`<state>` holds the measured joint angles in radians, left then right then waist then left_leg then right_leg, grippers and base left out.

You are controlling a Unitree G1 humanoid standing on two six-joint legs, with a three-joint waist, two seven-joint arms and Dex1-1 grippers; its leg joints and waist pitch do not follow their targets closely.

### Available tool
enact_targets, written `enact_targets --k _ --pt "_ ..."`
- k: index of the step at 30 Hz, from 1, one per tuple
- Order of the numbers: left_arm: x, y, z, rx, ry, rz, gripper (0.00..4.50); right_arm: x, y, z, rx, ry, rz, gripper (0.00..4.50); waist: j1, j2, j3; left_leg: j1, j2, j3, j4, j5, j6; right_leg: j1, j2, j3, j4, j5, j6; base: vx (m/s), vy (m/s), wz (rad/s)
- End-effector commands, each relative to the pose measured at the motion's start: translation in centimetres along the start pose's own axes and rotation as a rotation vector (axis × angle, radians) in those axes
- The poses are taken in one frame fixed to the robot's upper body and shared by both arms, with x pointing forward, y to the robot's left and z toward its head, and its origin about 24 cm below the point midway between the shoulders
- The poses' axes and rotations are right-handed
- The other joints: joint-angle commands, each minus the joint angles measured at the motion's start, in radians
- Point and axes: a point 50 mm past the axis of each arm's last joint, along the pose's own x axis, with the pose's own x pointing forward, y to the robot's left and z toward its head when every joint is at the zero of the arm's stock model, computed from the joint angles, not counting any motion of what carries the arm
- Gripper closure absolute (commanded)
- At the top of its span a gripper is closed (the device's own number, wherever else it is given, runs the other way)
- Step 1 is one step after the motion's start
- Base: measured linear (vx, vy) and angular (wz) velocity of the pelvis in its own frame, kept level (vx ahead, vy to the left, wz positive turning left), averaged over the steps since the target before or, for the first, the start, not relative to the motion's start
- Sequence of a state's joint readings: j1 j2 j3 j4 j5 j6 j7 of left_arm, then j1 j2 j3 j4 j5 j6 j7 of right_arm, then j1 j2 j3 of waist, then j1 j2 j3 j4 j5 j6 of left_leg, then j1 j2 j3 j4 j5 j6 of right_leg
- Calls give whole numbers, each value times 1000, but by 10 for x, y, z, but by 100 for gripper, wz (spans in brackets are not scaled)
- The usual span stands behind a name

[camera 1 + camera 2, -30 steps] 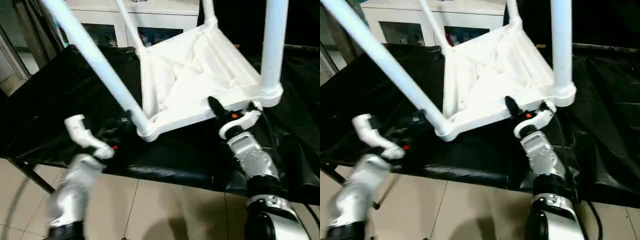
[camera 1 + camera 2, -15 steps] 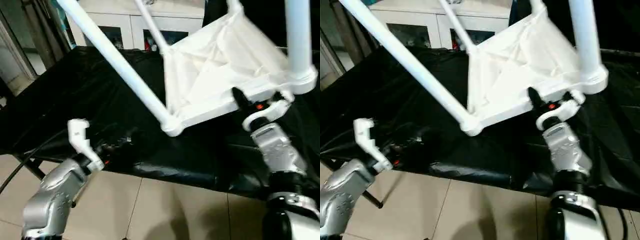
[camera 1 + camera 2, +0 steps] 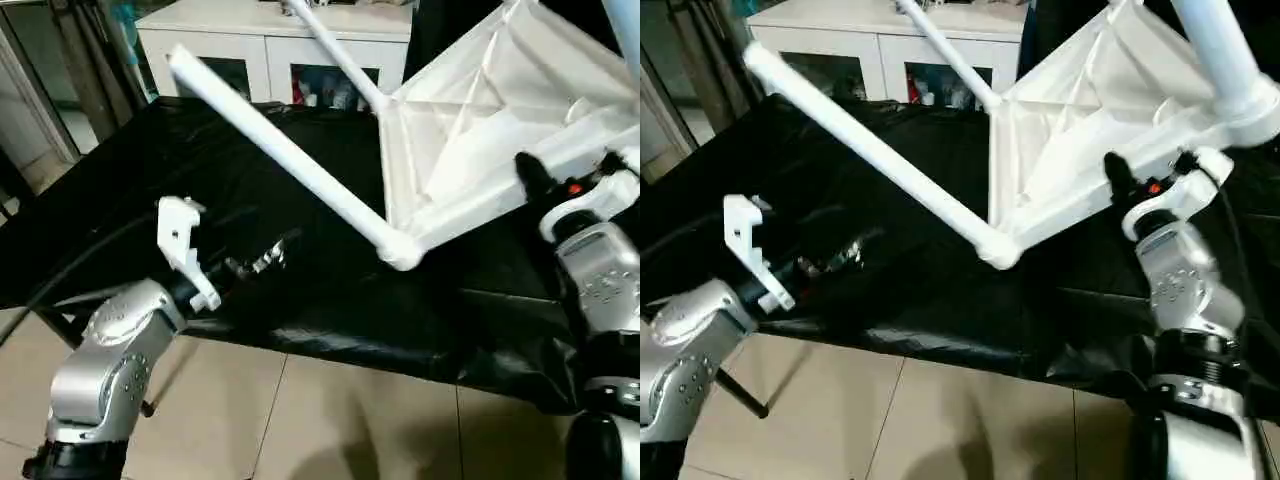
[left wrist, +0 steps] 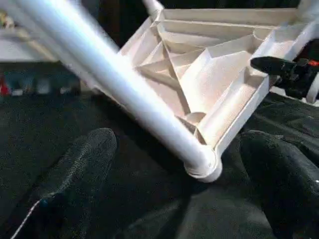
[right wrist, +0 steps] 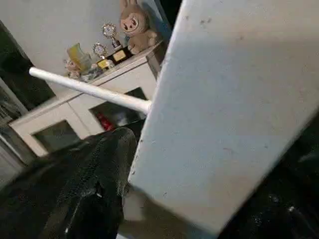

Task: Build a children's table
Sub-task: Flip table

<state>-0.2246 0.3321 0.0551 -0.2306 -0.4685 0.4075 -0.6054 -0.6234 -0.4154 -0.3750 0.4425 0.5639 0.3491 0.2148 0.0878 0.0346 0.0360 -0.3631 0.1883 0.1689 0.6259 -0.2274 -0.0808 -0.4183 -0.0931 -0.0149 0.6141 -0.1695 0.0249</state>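
The children's table hangs upside down and tilted over a black-covered bench [image 3: 200, 180]. Its white ribbed tabletop [image 3: 470, 130] carries legs in its corner sockets. One long leg [image 3: 280, 150] slants up to the left from the near corner socket [image 3: 400, 250], another leg [image 3: 1225, 50] rises at the right, and a third leg [image 3: 335, 45] points to the back. My right gripper [image 3: 545, 190] is shut on the tabletop's near rim. My left gripper [image 3: 260, 262] is open with nothing between its fingers [image 4: 84, 164], well above the cloth and short of the near corner socket.
A white cabinet [image 3: 260, 40] with glass doors stands behind the bench, with small figurines [image 5: 107, 45] on top. The bench's front edge [image 3: 330, 345] runs just ahead of my arms, with tiled floor [image 3: 330, 420] below it.
My left gripper's jaws have spread wider and it now lies farther from the near corner socket. The tabletop has tilted up steeper in the right gripper. The head camera has shifted.
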Motion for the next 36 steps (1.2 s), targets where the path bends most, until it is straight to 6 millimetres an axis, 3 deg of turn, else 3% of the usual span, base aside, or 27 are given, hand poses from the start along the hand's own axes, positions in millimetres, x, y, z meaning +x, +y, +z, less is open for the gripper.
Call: enact_targets --k 1,5,12,13,18,19,21,24,25,27,28,29,32,36 --pt "4 -4 9 69 9 -34 0 -3 -4 -6 -251 101 -16 212 -5 -15 -53 1 4 9 -84 -155 -2 43 -8 6 -75 -302 -139 0 0 0" --pt "8 -7 13 144 36 -66 0 -2 -2 2 -326 119 -2 212 -6 -13 -53 -3 4 8 -85 -139 -2 46 -9 6 -73 -279 -142 0 0 0" --pt "14 -7 21 191 17 -55 0 -1 -1 8 -365 118 -45 218 -8 -14 -54 2 6 8 -86 -164 -12 43 -7 6 -72 -266 -157 0 0 0" --pt "15 -7 22 210 24 -58 0 -1 1 8 -376 123 -48 218 -10 -18 -53 1 6 8 -87 -173 -13 44 -7 6 -73 -271 -155 0 0 0" --pt "21 -7 27 332 63 -80 0 3 15 14 -416 122 -32 220 -8 -18 -52 2 7 6 -90 -184 -21 41 -8 7 -74 -295 -136 0 0 0" --pt "22 -6 28 347 64 -80 0 4 16 15 -414 119 -28 220 -6 -16 -53 7 7 7 -89 -183 -24 38 -7 8 -75 -287 -137 0 0 0" --pt "25 -6 30 402 81 -91 0 6 22 17 -420 115 -9 220 -8 -16 -54 3 6 6 -89 -170 -27 43 -8 8 -69 -243 -149 0 0 0" --pt "32 -7 29 527 134 -139 0 9 32 22 -444 115 15 220 -10 -17 -52 -1 5 4 -91 -187 -31 44 -10 8 -73 -297 -130 0 0 0" --pt "35 -7 31 538 128 -145 0 10 34 23 -445 114 16 220 -11 -20 -53 -1 6 6 -91 -180 -34 43 -11 9 -73 -291 -129 0 0 0" --pt "41 -8 33 550 109 -150 0 13 39 26 -460 112 15 220 -10 -17 -55 0 5 6 -89 -163 -40 43 -10 10 -69 -266 -140 0 0 0" --pt "45 -9 35 563 101 -154 0 14 42 26 -470 114 19 220 -11 -23 -56 -2 5 7 -87 -137 -38 45 -8 10 -67 -221 -151 0 0 0" --pt "46 -9 35 569 98 -156 0 14 43 26 -475 115 21 220 -8 -20 -57 -2 6 7 -87 -128 -37 46 -11 10 -64 -207 -160 0 0 0" --pt "56 -11 38 627 80 -168 0 15 55 24 -486 119 47 220 -8 -25 -58 -4 6 8 -84 -105 -30 49 -11 11 -62 -182 -167 0 0 0" --pt "62 -12 41 695 73 -169 0 16 64 22 -499 118 66 166 -9 -24 -61 -5 5 7 -83 -66 -28 53 -11 11 -54 -132 -176 0 0 0"
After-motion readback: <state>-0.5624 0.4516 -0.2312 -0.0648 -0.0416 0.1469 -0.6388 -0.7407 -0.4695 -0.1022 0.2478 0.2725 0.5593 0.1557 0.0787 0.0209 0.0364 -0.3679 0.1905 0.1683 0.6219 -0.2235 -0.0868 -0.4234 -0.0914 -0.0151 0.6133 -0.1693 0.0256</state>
